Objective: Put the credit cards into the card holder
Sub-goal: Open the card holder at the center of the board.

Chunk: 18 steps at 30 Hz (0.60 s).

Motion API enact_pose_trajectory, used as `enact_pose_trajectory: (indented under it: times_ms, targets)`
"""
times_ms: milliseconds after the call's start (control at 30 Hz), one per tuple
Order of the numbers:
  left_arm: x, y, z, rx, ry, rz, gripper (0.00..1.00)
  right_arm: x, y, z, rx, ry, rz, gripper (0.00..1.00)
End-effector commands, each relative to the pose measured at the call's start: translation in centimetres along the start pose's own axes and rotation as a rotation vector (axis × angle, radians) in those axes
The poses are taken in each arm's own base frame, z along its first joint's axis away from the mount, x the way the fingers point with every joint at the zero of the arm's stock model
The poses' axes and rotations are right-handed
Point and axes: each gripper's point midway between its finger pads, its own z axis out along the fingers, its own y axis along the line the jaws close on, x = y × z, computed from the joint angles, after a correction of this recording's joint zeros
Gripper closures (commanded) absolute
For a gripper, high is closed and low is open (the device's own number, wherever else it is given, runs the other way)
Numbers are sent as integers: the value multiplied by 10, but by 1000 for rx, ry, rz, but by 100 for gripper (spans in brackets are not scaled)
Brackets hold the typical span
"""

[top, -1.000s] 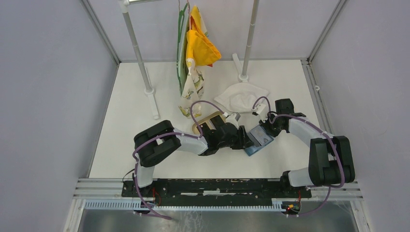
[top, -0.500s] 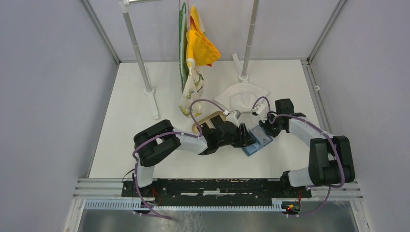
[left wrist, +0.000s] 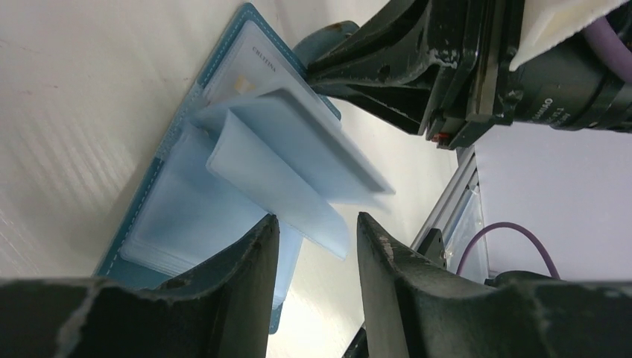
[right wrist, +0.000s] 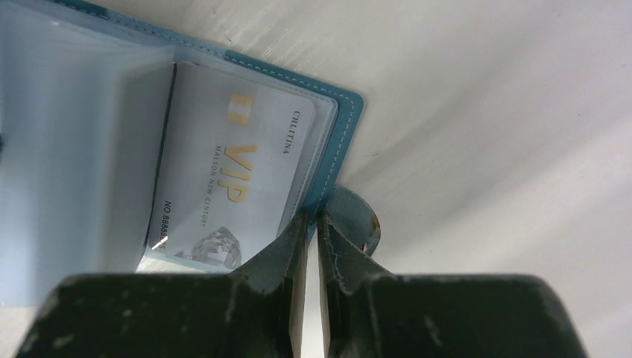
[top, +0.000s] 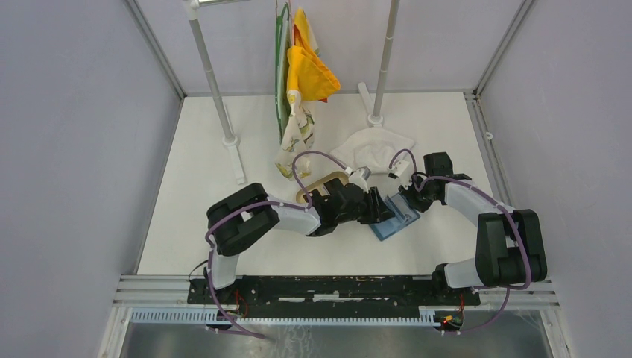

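Observation:
The blue card holder [top: 395, 221] lies open on the table, its clear sleeves fanned up [left wrist: 291, 160]. One card with gold "VIP" lettering [right wrist: 223, 190] sits inside a sleeve; it looks pale through the plastic. No other card shows. My right gripper [right wrist: 313, 218] is shut on the holder's far edge by the snap tab [right wrist: 356, 220]; it also shows in the top view [top: 408, 196]. My left gripper [left wrist: 318, 218] is open and empty, its fingertips just at the free edge of the sleeves; the top view [top: 378, 211] shows it left of the holder.
A tan oval tray [top: 319, 183] lies partly under the left arm. A white cloth [top: 373, 149] lies behind the holder. Cloths [top: 302, 82] hang from a rack on two poles [top: 212, 82] [top: 384, 60]. Walls enclose the table.
The dark card seen at the open holder earlier no longer shows in the top view; pale sleeves cover that spot. My left gripper has barely moved. The right arm has held still.

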Motion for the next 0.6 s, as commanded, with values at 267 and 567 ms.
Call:
enact_pose_trajectory:
  times_ms: [267, 567]
  targets:
    - [-6, 12, 12, -16, 18, 14, 51, 0, 12, 0, -60, 8, 8, 84]
    - [-2, 28, 1, -70, 30, 38, 52, -15, -18, -24, 91, -84, 12, 64]
